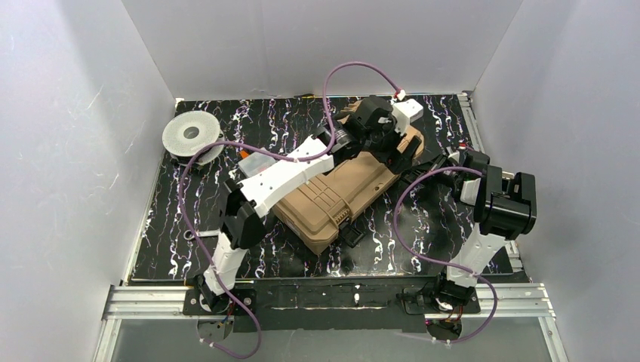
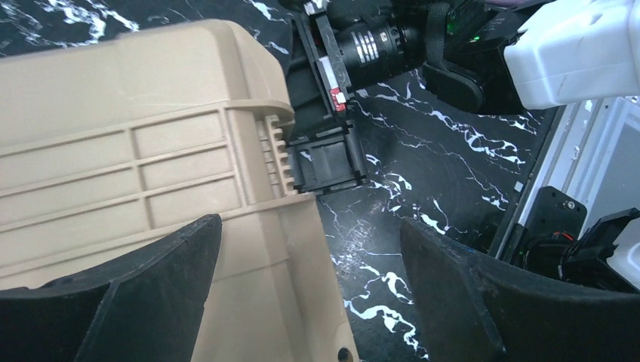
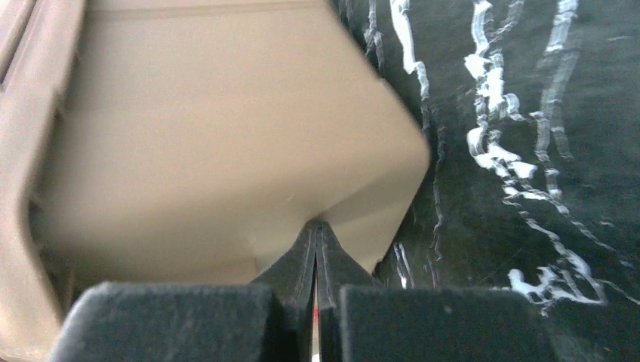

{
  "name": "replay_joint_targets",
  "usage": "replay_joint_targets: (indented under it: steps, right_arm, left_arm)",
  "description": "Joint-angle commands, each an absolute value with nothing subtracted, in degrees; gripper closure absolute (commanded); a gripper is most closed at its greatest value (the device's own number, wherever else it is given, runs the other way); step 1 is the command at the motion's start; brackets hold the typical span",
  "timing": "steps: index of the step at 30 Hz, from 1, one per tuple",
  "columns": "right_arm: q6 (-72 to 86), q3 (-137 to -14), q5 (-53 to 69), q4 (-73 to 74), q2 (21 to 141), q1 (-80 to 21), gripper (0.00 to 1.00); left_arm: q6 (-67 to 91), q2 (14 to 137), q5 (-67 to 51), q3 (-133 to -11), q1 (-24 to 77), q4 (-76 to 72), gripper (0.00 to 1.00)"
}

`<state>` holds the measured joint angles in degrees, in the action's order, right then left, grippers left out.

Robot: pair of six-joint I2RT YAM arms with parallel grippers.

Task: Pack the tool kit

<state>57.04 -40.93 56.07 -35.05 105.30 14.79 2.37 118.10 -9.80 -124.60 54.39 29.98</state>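
Note:
The tan toolbox [image 1: 332, 197] lies closed and at an angle in the middle of the mat. My left gripper [image 1: 396, 147] hangs over its far right end. In the left wrist view it [image 2: 309, 222] is open, one finger [image 2: 151, 286] above the toolbox [image 2: 151, 136] and the other [image 2: 468, 294] above the mat. A black latch [image 2: 328, 158] sits on the box's edge. My right gripper [image 1: 445, 164] is at the box's right side. In the right wrist view it [image 3: 317, 225] is shut, tips against the tan wall [image 3: 226, 113]. Screwdrivers and pliers are not clearly in view.
A grey round spool [image 1: 191, 136] stands at the back left. A small clear box [image 1: 260, 160] is partly hidden behind the left arm. The right arm's black and white parts [image 2: 483, 45] sit close beyond my left gripper. White walls surround the black marbled mat [image 1: 173, 226].

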Motion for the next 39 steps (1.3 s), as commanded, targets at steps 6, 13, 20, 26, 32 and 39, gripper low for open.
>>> replay_joint_targets:
  steps: [6, 13, 20, 26, 32, 39]
  right_arm:
    - [81.7, -39.2, 67.3, -76.7, 111.2, 13.5, 0.99]
    - [90.6, -37.3, 69.6, -89.1, 113.3, 11.4, 0.99]
    - [83.9, -32.4, 69.1, -76.9, 109.4, 11.7, 0.99]
    - [55.1, -35.3, 56.3, -33.8, 99.4, 13.2, 0.99]
    - [49.9, -38.2, 54.8, -25.9, 98.1, 12.0, 0.99]
    - [54.4, -35.8, 60.2, -38.8, 100.2, 9.2, 0.99]
  left_arm:
    - [9.5, 123.2, -19.0, -129.6, 52.6, 31.4, 0.12]
    - [13.1, 123.9, -19.8, -127.7, 49.6, 31.4, 0.11]
    - [11.1, 123.9, -17.3, -126.4, 49.4, 31.0, 0.11]
    - [9.4, 122.8, -15.7, -126.3, 49.4, 31.5, 0.11]
    - [8.2, 122.7, -14.4, -126.5, 49.0, 32.6, 0.1]
    - [8.7, 124.0, -14.7, -127.6, 48.3, 33.8, 0.1]
